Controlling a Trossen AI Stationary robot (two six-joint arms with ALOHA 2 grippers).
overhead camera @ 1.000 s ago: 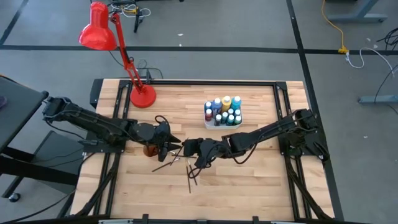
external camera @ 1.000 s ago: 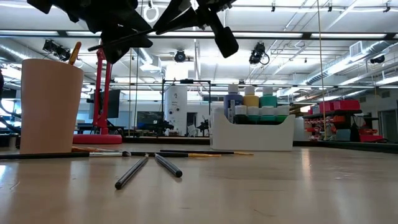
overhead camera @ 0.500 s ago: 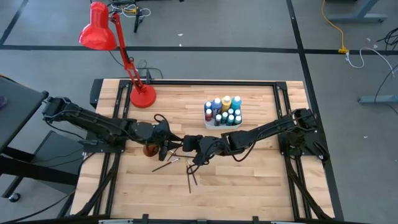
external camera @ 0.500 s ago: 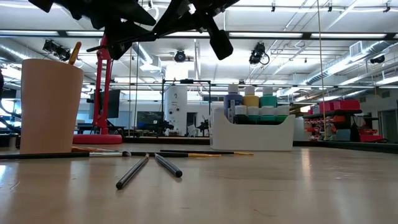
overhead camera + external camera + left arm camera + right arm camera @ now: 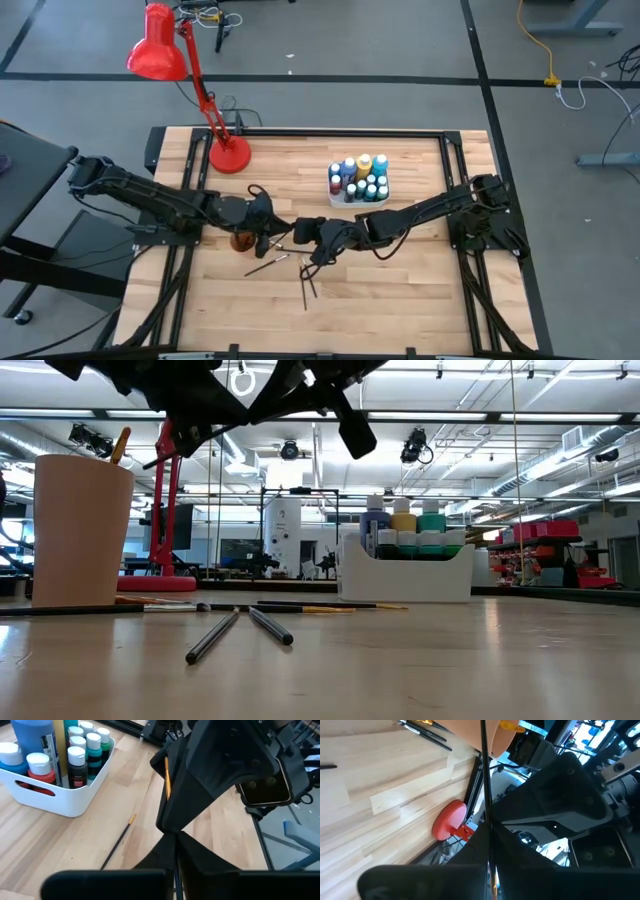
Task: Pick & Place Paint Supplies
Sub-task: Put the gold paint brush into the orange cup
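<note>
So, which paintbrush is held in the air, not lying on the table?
The brush clamped between both pincers, left and right, above the table. The other brushes lie flat on the wood, and one stands in the cup.

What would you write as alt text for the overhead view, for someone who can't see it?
Seen from above, the left gripper and right gripper meet over a wooden table, both shut on one thin paintbrush beside an orange cup. More brushes lie loose nearby; a white tray holds paint bottles, with a red lamp behind.
</note>
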